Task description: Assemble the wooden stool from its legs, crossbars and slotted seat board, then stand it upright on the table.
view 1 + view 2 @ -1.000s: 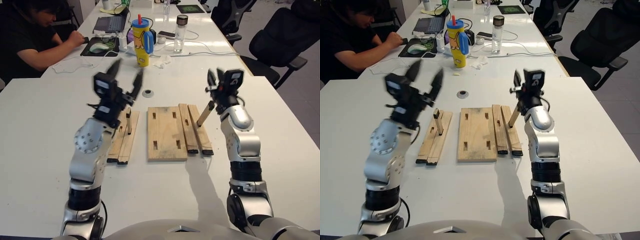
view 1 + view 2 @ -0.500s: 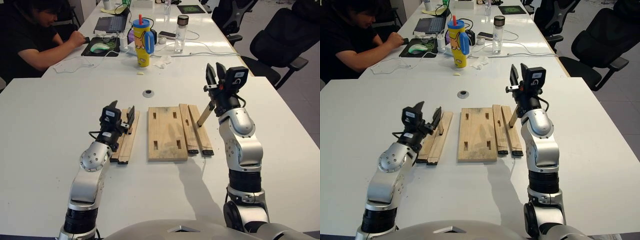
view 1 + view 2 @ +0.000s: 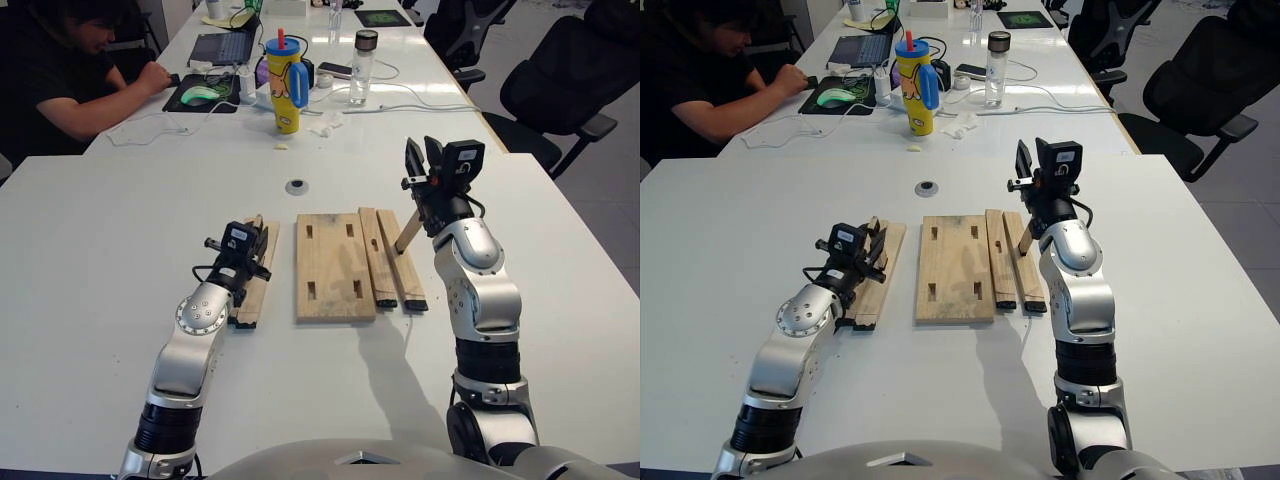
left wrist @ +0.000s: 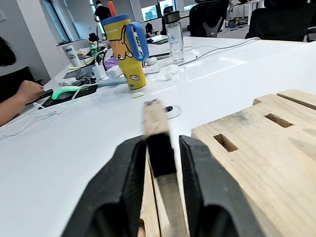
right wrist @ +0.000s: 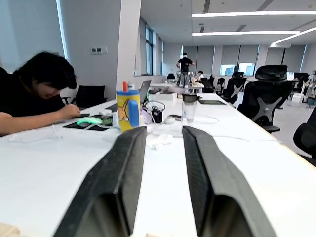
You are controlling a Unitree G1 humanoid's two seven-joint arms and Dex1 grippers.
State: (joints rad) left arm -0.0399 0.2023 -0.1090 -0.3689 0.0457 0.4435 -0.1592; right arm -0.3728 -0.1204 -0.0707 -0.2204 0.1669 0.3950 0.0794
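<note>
Head views, centre of frame: slotted seat board is lying flat on the white table, slots facing up. Two legs are lying side by side just left of the board; two more legs are lying just right of it, touching its edge or nearly so.

Left gripper is sitting low, left of centre, right over the left pair of legs. Its fingers are narrowed around a short crossbar that is standing upright on those legs. In the wrist view the bar is rising between the two pads, and both are still closing toward its sides.

Right gripper is hanging raised in the upper right of centre, above the far end of the right legs. Its fingers are standing parted and holding nothing. A second crossbar is leaning tilted on the right legs, below that gripper and apart from its tips.

Yellow cup is standing at upper centre on the farther table.
</note>
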